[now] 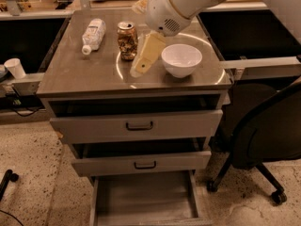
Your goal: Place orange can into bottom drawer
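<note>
The orange can point(126, 41) stands upright on the cabinet top point(94, 74), left of centre. My gripper point(141, 67) hangs down over the top just right of the can, with its cream fingers point(146, 55) beside the can and not around it. The bottom drawer point(146, 197) is pulled out below the two upper drawers, and its grey floor is bare.
A white plastic bottle point(92, 35) lies on the top at the back left. A white bowl point(181, 59) sits right of my gripper. The two upper drawers point(136, 124) stand slightly open. A black office chair point(268, 140) stands at the right. A small white cup point(15, 68) sits at the left.
</note>
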### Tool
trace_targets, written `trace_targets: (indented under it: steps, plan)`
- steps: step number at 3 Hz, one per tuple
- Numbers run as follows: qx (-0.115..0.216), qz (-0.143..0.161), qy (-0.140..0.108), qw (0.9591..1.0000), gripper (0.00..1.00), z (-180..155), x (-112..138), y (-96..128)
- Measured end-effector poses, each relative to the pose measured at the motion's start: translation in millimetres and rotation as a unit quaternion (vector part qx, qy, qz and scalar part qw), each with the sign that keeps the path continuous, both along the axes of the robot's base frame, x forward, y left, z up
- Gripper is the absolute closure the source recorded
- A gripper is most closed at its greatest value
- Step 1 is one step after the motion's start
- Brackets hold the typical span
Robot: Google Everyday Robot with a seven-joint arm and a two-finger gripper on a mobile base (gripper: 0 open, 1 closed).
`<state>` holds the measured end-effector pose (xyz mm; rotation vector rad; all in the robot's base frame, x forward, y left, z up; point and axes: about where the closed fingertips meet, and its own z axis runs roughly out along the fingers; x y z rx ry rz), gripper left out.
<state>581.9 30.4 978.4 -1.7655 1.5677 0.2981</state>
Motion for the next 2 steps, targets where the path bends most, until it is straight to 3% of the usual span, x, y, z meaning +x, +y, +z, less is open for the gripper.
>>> trace_targets:
  steps: [1,2]
  plan:
    - [0.015,-0.010,-0.017,0.9997,0.00,-0.6,36.0,23.4]
    - [0.041,-0.047,-0.028,0.9977,0.00,-14.3,71.8,29.9]
